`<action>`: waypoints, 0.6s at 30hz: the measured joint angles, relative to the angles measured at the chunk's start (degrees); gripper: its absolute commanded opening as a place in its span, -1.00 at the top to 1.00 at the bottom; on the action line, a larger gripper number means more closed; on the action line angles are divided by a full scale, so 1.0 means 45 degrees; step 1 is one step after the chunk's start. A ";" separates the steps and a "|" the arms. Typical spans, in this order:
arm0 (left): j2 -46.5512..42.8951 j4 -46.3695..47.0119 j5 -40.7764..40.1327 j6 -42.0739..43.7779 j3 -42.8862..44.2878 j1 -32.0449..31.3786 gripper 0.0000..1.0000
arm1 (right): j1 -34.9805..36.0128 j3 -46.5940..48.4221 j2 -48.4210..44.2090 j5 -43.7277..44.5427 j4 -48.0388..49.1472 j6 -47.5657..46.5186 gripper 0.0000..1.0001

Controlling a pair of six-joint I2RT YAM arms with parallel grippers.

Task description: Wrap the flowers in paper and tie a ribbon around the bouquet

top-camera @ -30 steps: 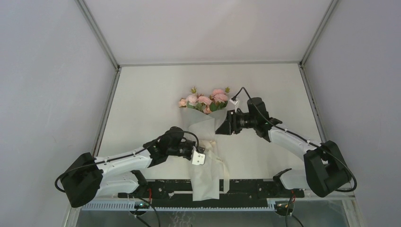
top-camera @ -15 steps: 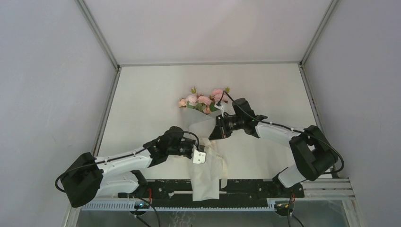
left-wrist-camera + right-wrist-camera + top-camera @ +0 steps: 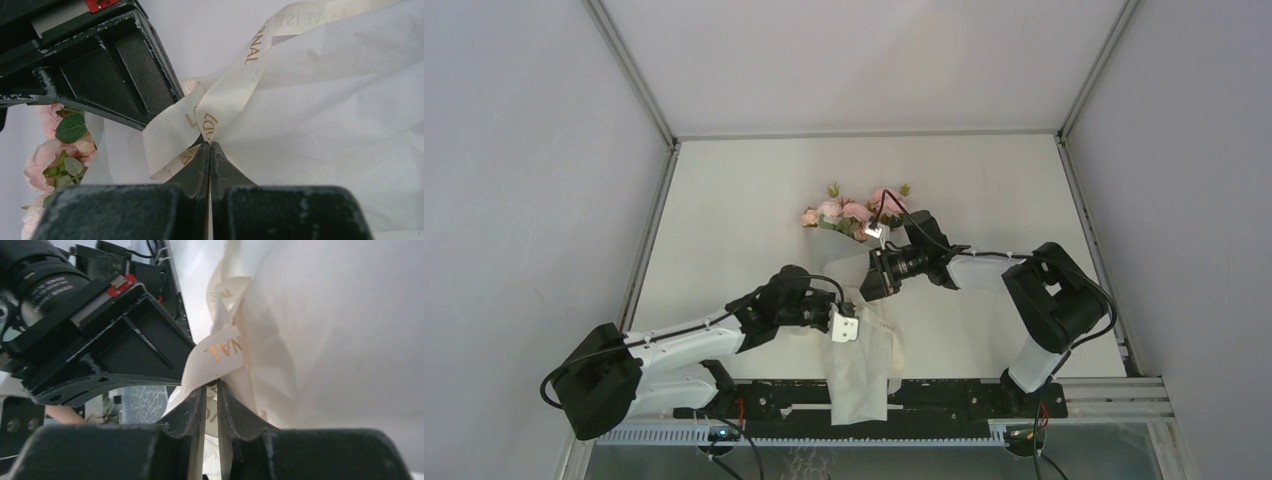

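The bouquet lies along the table's middle, with pink flowers (image 3: pixel 849 213) at the far end and the white paper (image 3: pixel 860 365) sheathing the stems toward the near edge. A cream ribbon (image 3: pixel 226 95) with gold lettering crosses over the paper (image 3: pixel 325 125). My left gripper (image 3: pixel 210 145) is shut, its tips pinching the ribbon at the crossing. From the other side, my right gripper (image 3: pixel 211 386) is shut on a ribbon strand (image 3: pixel 215 357) beside the paper (image 3: pixel 325 340). In the top view the left gripper (image 3: pixel 844 306) and right gripper (image 3: pixel 868 282) nearly touch at the bouquet's waist.
Grey walls with metal frame posts enclose the white table (image 3: pixel 724 220). The paper's tail overhangs the black rail (image 3: pixel 964 395) at the near edge. The flowers (image 3: pixel 55 150) show at the left of the left wrist view, below the right gripper's black body (image 3: pixel 100 65).
The right arm has swung left to the bouquet's waist beside the left gripper, and its jaws have closed on the ribbon. The left arm has stayed put.
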 measured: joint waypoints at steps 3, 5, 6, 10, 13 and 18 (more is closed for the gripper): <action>-0.0078 -0.0039 -0.0073 0.0000 0.0000 0.0053 1.00 | 0.0015 0.0019 0.0301 -0.0573 0.0777 0.0272 0.56; -0.0185 -0.0107 -0.0083 0.0000 0.0000 0.0117 1.00 | 0.0000 0.0019 0.0384 -0.0821 0.1073 0.0350 0.53; -0.0257 -0.0131 -0.0092 0.0005 0.0000 0.0160 1.00 | 0.0005 0.0019 0.0389 -0.0942 0.1156 0.0364 0.52; -0.0525 -0.0282 -0.0175 0.0000 0.0000 0.0340 1.00 | 0.0015 0.0044 0.0389 -0.1457 0.1428 0.0359 0.49; -0.0656 -0.0432 -0.0199 -0.0015 0.0000 0.0525 1.00 | 0.0015 0.0044 0.0389 -0.1715 0.1588 0.0374 0.47; -0.0661 -0.0491 -0.0214 -0.0248 0.0000 0.0801 1.00 | 0.0015 0.0092 0.0384 -0.1681 0.1695 0.0296 0.29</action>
